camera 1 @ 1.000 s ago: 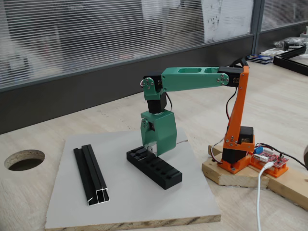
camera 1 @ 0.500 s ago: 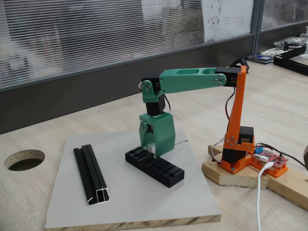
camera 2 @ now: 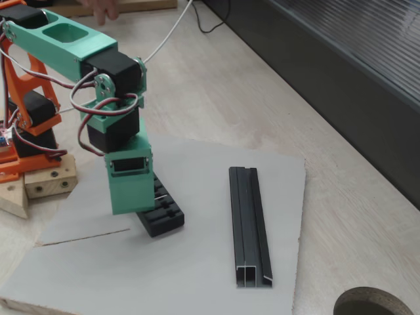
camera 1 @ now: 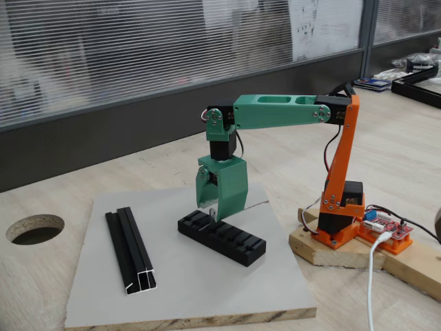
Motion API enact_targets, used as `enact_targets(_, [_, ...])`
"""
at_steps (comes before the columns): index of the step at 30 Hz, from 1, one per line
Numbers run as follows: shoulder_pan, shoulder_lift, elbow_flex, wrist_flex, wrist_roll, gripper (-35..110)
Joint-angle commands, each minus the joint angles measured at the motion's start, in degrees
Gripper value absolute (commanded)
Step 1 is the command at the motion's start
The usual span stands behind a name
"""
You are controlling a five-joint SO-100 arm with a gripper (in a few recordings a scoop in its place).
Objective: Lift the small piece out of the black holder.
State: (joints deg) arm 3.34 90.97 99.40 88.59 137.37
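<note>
The black holder (camera 1: 227, 238) lies slantwise on the grey board (camera 1: 193, 289), its slotted top facing up. My green gripper (camera 1: 209, 207) points down just above the holder's far-left end, its tips a little clear of the slots. In the other fixed view the gripper's body (camera 2: 134, 187) hides that end of the holder (camera 2: 165, 211). A thin silvery sliver, the small piece (camera 2: 159, 195), shows at the gripper's lower right edge above the holder. The fingers are partly open.
A longer black grooved rail (camera 1: 131, 252) lies on the board to the left of the holder. A round hole (camera 1: 34, 229) is cut in the wooden table at far left. The orange arm base (camera 1: 341, 221) stands on a wooden block with a red circuit board and cables at right.
The gripper has moved a little sideways over the holder's left end and turned slightly. The holder has shifted a bit on the board.
</note>
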Motion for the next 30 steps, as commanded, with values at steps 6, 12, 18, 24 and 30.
enact_targets(6, [1.0,2.8,-0.1,0.8,0.3,47])
enact_targets(12, [0.7,2.8,-0.7,0.7,0.2,47])
enact_targets(18, [0.7,2.8,-0.6,0.7,0.1,47])
enact_targets(24, [1.1,2.8,-0.4,0.7,-6.7,47])
enact_targets(30, [1.3,2.7,-0.4,0.4,-7.7,47])
